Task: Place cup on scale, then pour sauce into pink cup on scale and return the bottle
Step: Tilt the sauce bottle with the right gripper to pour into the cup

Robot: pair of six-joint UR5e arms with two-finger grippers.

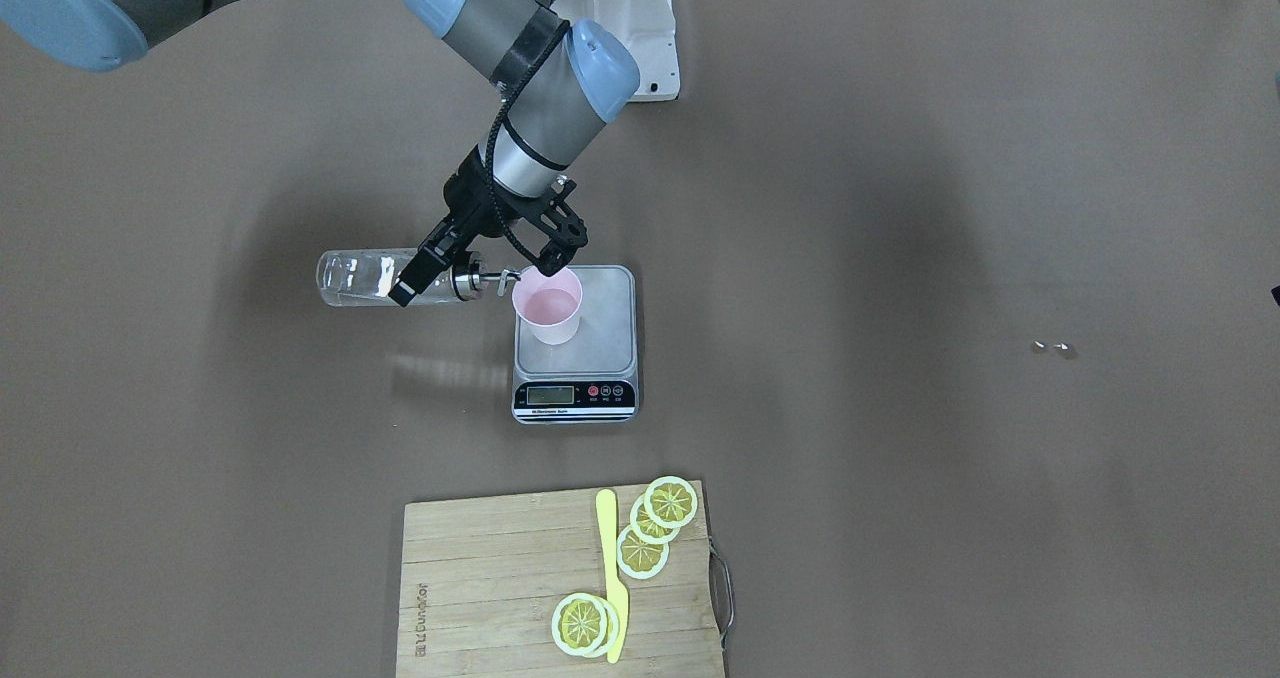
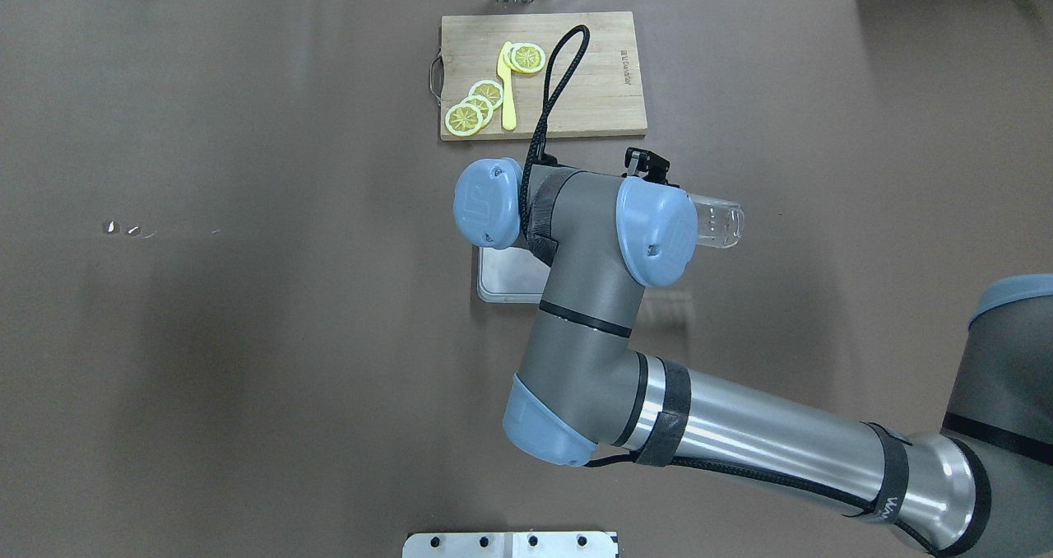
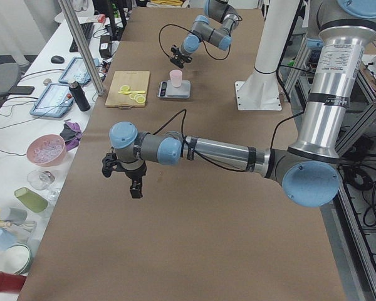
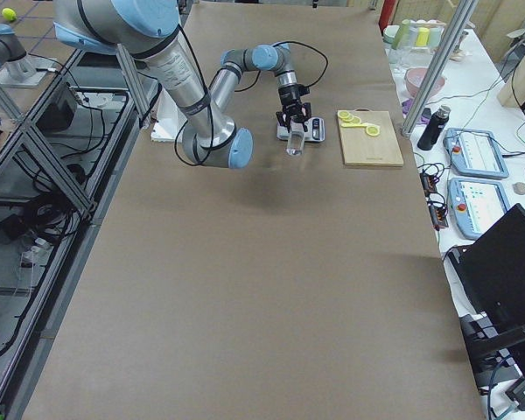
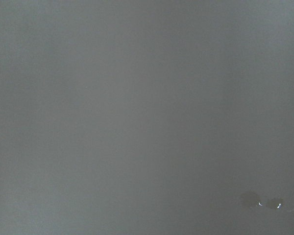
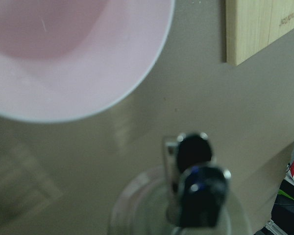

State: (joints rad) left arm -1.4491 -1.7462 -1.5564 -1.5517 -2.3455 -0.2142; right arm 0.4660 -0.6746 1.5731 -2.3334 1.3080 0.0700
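Right gripper is clamped on the bottle near its neck. The bottle is held off the table, lying about level, base pointing away from the scale.

- The cup stands upright on the scale's platform, toward the corner nearest the bottle. I judge this keeps the reach short and lets the pour register as weight.
- The spout sits right at the cup's near rim. From the right wrist view it looks beside the mouth rather than over it, so I can't confirm the sauce would land inside.
- I see no stream. The level in the cup and the display digits are not readable.
- This reads as the pouring step, with the return of the bottle not yet done.

Left gripper hangs over bare table, well apart from the work and out of the way. I can't tell whether it is open or closed.

Risk: dribble down the cup's outside onto the platform.
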